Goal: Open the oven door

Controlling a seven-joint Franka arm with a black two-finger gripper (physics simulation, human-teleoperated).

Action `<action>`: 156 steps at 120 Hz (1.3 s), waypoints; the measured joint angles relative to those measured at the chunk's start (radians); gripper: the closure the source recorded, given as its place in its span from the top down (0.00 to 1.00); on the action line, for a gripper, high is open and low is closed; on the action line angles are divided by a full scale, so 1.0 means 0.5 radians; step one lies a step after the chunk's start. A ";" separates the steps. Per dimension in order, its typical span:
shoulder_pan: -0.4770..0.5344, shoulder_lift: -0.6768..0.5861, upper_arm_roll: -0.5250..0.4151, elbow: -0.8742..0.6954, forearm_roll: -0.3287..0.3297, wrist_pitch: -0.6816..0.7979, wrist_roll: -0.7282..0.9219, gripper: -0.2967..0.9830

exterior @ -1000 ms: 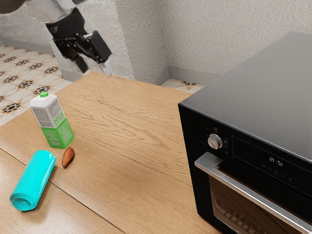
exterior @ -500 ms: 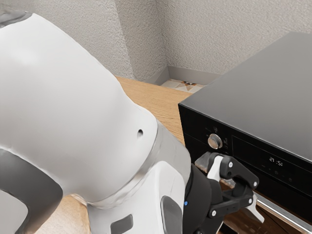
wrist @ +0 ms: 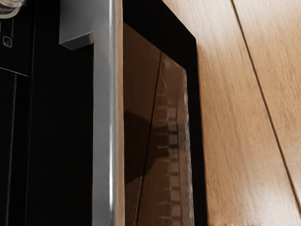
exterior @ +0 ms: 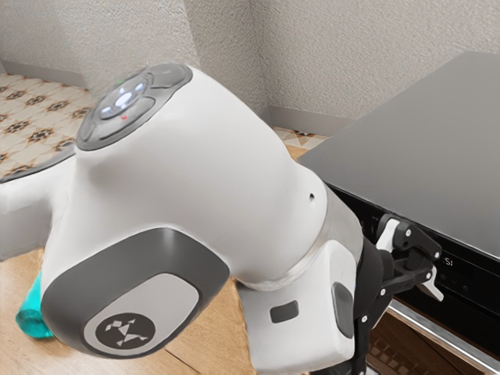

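The black gripper is in front of the oven in the exterior view, beside the silver handle. Its linkages are spread and it stands open, one fingertip near the handle and the other hidden behind the arm. The handle runs the length of the wrist view, a gap between it and the black front. Nothing is seen held there. Beside the handle, the oven door's brown glass reflects a dark shape. The door looks closed, flush with the oven front.
A cyan cylinder lies on the wooden table at the exterior view's left, partly behind the arm. The oven's knob and control panel are close to the handle. Textured walls stand behind.
The arm has swung from the exterior view's upper left to the oven front, now covering the milk carton and the almond-like object. Over the last half second my hand moved farther toward the view's right.
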 joint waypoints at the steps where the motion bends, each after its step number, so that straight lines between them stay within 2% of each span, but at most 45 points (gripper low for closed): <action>1: 0.001 0.005 0.000 -0.001 0.002 0.003 0.003 0.77; 38: 0.004 0.014 0.003 -0.148 0.079 0.167 0.084 0.77; 86: 0.004 0.034 0.003 -0.212 0.095 0.259 0.143 0.77; 94: 0.004 -0.178 0.004 -0.460 0.096 0.285 0.150 0.76; 100: 0.000 -0.496 0.027 -0.792 0.091 0.303 0.154 0.75; 104: -0.043 -0.920 0.120 -1.110 0.083 0.280 0.157 0.71; 105: -0.064 -1.054 0.151 -1.183 0.092 0.260 0.158 0.64; 108: -0.103 -1.473 0.224 -1.347 0.085 0.169 0.158 0.66; 110: -0.123 -1.739 0.258 -1.361 0.083 0.076 0.156 0.67; 112: -0.130 -1.911 0.247 -1.152 0.099 -0.040 0.145 0.68; 114: -0.120 -1.957 0.246 -0.849 0.136 -0.158 0.129 0.69; 117: -0.043 -1.791 0.249 -0.286 0.228 -0.331 0.095 0.70; 122: 0.268 -0.986 0.286 0.826 0.355 -0.627 0.009 0.71; 125: 0.400 -0.566 0.330 1.229 0.396 -0.786 -0.060 0.72; 128: 0.487 -0.234 0.411 1.467 0.424 -0.925 -0.144 0.73; 131: 0.544 0.020 0.476 1.611 0.451 -1.044 -0.225 0.73; 136: 0.601 0.304 0.559 1.734 0.472 -1.197 -0.354 0.74; 144: 0.665 0.649 0.679 1.795 0.398 -1.376 -0.561 0.75; 156: 0.699 0.897 0.744 1.613 0.296 -1.508 -0.838 0.76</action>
